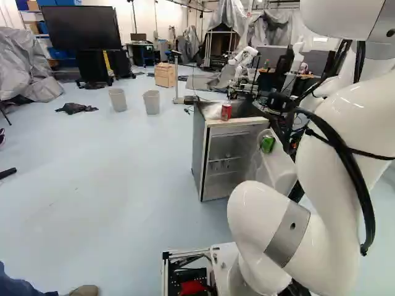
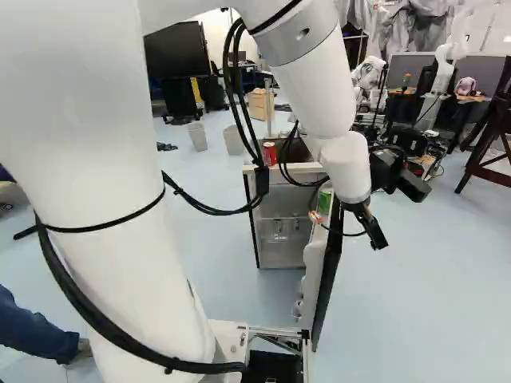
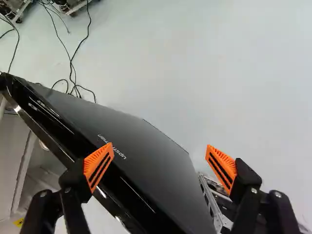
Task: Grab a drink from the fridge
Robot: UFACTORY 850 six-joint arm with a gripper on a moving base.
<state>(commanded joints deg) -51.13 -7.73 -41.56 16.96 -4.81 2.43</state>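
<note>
I have my pincer (image 2: 380,242) just outside the fridge (image 1: 199,151), near the dark outer face of its door (image 2: 329,271), which stands swung out from the fridge. My two fingers are spread wide, nothing grasped: in the wrist view one orange pad (image 3: 98,165) lies over the door's glossy black edge, and the other (image 3: 222,165) is past the door's outer face, above the floor (image 3: 243,87). I can't tell whether the first one touches. Pale lettering (image 3: 112,146) runs across that outer face, between my fingers, and a small yellow label (image 3: 18,223) shows on the fridge side of the door. As for drinks, a red can (image 1: 226,111) stands upright on top of the fridge, and a green can (image 1: 267,144) sits in the upper part of the door, on its inner side; the print on both is too small for me to make out. Small containers (image 1: 222,165) stand on a shelf inside the fridge, too blurred to name. Beyond the fridge, toward the left of the left base view, are two grey bins (image 1: 118,100), a wooden box (image 1: 165,74) and a big black screen (image 1: 80,28).
</note>
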